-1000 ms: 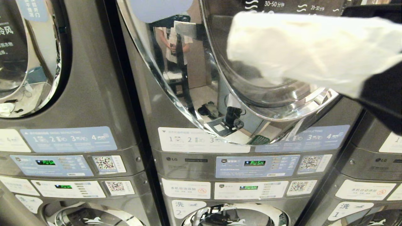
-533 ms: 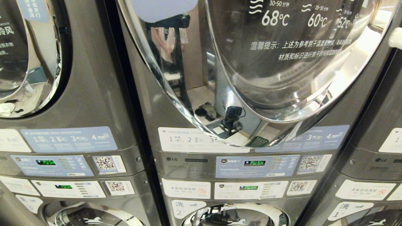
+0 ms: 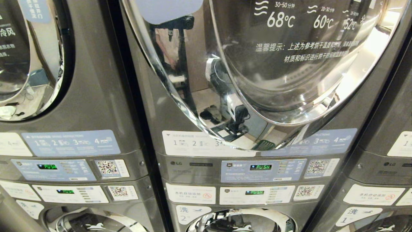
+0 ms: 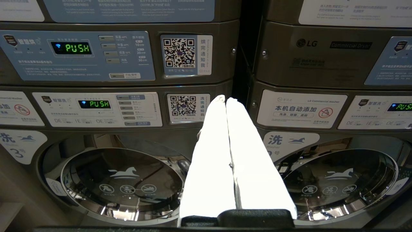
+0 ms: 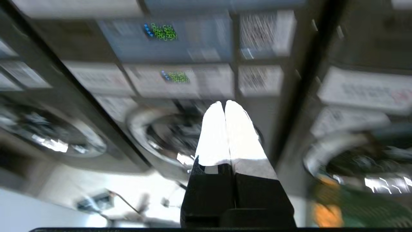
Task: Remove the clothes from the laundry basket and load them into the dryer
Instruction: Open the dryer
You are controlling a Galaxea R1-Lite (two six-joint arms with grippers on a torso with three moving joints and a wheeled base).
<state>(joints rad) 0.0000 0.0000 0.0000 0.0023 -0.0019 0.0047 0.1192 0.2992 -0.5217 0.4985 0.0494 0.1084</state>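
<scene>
Head view shows neither arm, only the stacked machines: the middle dryer (image 3: 244,96) fills the centre, its round glass door (image 3: 289,64) running from 12 o'clock down to about 4 o'clock, printed with temperature figures. Below the door, at 6 o'clock, sits a control panel (image 3: 262,170) with a green "PUSH" readout. A second dryer (image 3: 64,80) stands at 9 o'clock with its own door and panel. No clothes or basket can be made out in this view.

Left wrist view has the left pincer (image 4: 226,100) at the middle of the frame, its two white fingers (image 4: 212,145) pressed flat against each other from root to tip, with nothing between them. The tips point at the seam between two machine stacks, near a QR sticker (image 4: 183,104) at about 11 o'clock of the tips; they touch nothing. Washer doors (image 4: 122,180) lie at 7 and 4 o'clock.

Right wrist view is heavily smeared. The right pincer (image 5: 224,103) sits at the centre, its white fingers (image 5: 212,135) closed tip to tip and empty, in the air in front of the machines' panels. A round washer door (image 5: 167,141) lies behind the fingers. At 4 o'clock, in the frame's corner, is a green and orange blur (image 5: 347,209); what it is cannot be told.
</scene>
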